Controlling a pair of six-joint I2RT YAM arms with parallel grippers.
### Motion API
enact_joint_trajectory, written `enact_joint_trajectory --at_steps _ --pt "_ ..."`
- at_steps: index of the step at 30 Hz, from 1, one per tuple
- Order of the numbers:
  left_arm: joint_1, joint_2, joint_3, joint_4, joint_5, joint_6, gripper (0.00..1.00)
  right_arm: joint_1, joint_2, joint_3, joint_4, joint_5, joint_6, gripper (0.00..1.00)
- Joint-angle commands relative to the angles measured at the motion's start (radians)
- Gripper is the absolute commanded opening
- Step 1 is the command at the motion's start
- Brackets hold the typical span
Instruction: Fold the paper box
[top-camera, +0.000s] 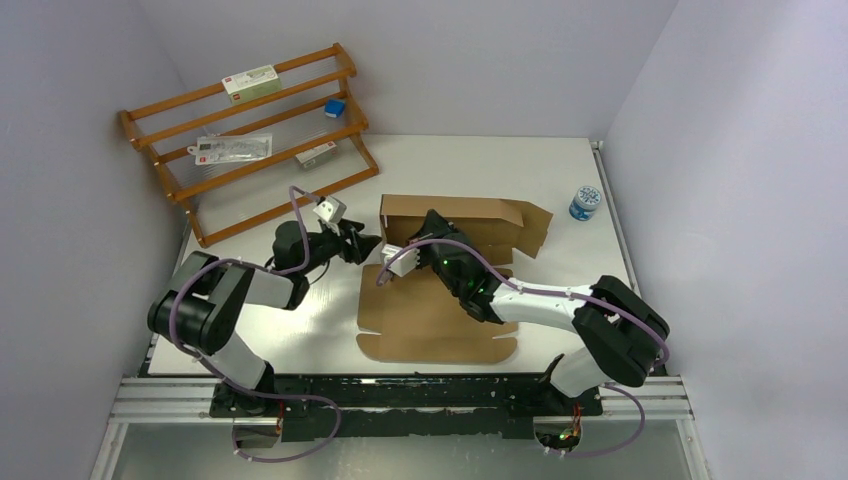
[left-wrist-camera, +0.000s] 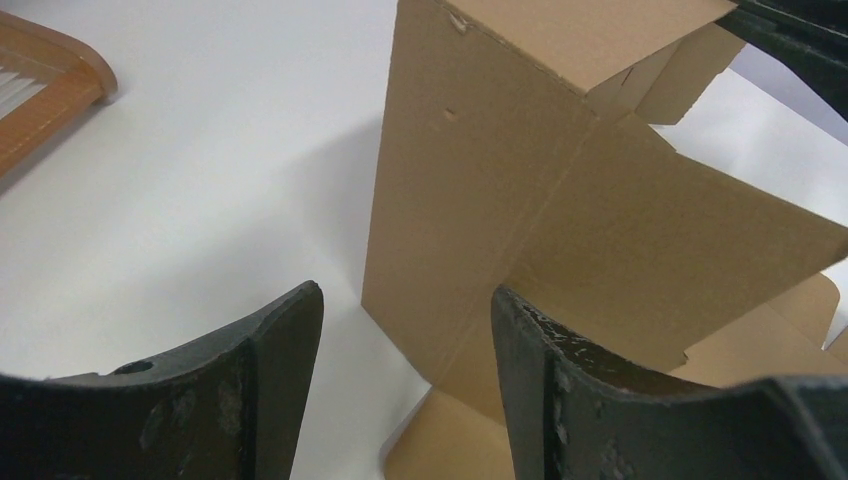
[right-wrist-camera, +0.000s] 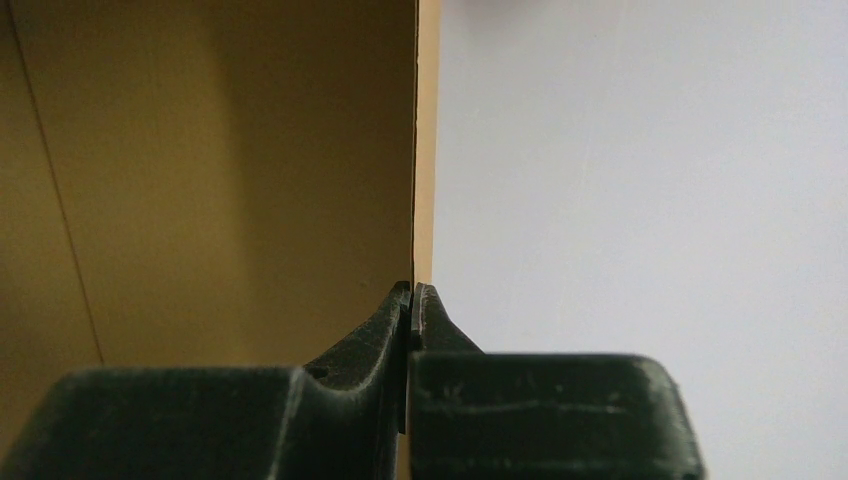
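A robotics lab cell, plainly: bare pale walls (top-camera: 450, 60) close in a white table (top-camera: 320, 325) on three sides. Along the near edge runs an aluminium rail (top-camera: 160, 398), and bolted by it are two black-and-white robot arms, the left arm (top-camera: 215, 305) and the right arm (top-camera: 560, 300). Purple cables (top-camera: 290, 445) loop off their bases. At the back, a wooden rack (top-camera: 250, 140) carries a few small packaged items, and a little blue-lidded jar (top-camera: 585, 202) stands by itself.

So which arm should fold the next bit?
Probably the left arm: its jaws are open, empty, facing the upright side of the paper box; the right arm is pinching a panel edge.
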Motion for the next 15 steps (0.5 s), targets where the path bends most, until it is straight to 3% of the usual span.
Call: enact_joint_trajectory --at_steps 1,15 --pt "-0.021 0.026 0.014 0.116 0.057 -0.01 0.68 0.002 -0.012 0.02 -0.081 -0.041 0.036 0.0" --pt "-0.088 0.154 0.027 0.338 0.012 -0.027 0.68 0.003 -0.001 0.033 -0.14 -0.06 0.059 0.0"
